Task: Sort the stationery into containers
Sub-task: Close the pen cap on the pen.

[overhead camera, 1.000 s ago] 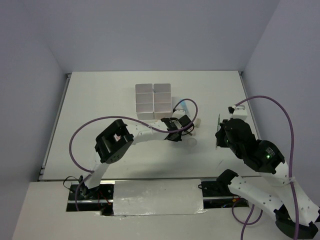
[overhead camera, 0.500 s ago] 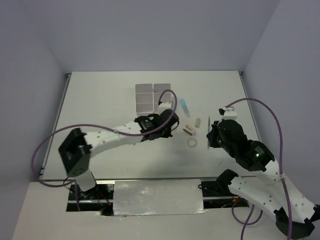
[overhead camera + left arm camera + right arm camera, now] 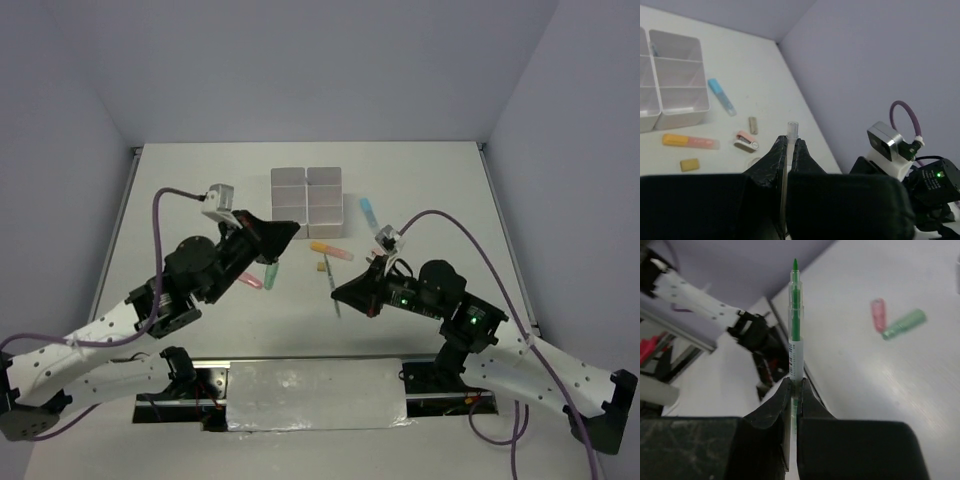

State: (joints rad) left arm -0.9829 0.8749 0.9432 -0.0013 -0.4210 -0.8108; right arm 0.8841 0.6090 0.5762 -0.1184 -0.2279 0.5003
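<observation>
Two pens held, one per gripper.
The left gripper [image 3: 787, 146] was closed tight on a clear pen [image 3: 791, 130] that stuck out past its fingertips, with the containers [image 3: 681, 116] ahead to its left. The right gripper [image 3: 794, 385] was closed tight on a green pen [image 3: 796, 315], with a pink marker [image 3: 878, 314] and a green marker [image 3: 904, 324] ahead to its right.

I see a white bench [image 3: 200, 190] closed in by plain lavender walls [image 3: 300, 60] at its far, left and right edges. A thin metal rail [image 3: 108, 250] follows the left edge. At the near edge, a wrinkled silvery tape strip [image 3: 315, 400] lies across a white ledge [image 3: 320, 455].
</observation>
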